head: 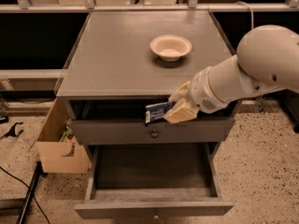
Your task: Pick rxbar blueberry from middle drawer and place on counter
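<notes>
Blue-wrapped rxbar blueberry (pixel 158 112) clamped in tool (pixel 174 107), bench (pixel 117 55) edge just above it; raise clear of that lip first, then set down short of the bowl (pixel 170 47) beyond.

Cream claw (pixel 173 107) at the grey counter (pixel 117 55) edge grips the blue, white-printed rxbar blueberry (pixel 157 112).

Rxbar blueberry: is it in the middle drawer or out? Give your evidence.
Out. The gripper holds the rxbar blueberry above the open middle drawer, just below the counter front edge.
</notes>
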You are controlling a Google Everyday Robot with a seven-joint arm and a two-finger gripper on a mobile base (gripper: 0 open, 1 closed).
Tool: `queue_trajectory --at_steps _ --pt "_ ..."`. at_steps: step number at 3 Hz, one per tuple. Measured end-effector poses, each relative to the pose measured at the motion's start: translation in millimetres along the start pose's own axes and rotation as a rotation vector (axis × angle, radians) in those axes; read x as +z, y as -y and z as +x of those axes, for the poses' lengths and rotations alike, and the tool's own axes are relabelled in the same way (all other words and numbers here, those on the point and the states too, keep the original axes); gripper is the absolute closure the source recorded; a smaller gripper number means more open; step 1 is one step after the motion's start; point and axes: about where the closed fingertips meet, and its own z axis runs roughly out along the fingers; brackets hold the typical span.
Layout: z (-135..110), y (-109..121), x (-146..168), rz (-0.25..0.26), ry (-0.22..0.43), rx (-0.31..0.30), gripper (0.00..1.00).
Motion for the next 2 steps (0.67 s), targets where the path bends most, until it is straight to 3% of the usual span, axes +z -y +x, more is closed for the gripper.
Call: queue_trajectory --at_steps 2 --pt "-39.9 34.8 -19.6 0.010 0.041 0.054 1.00"
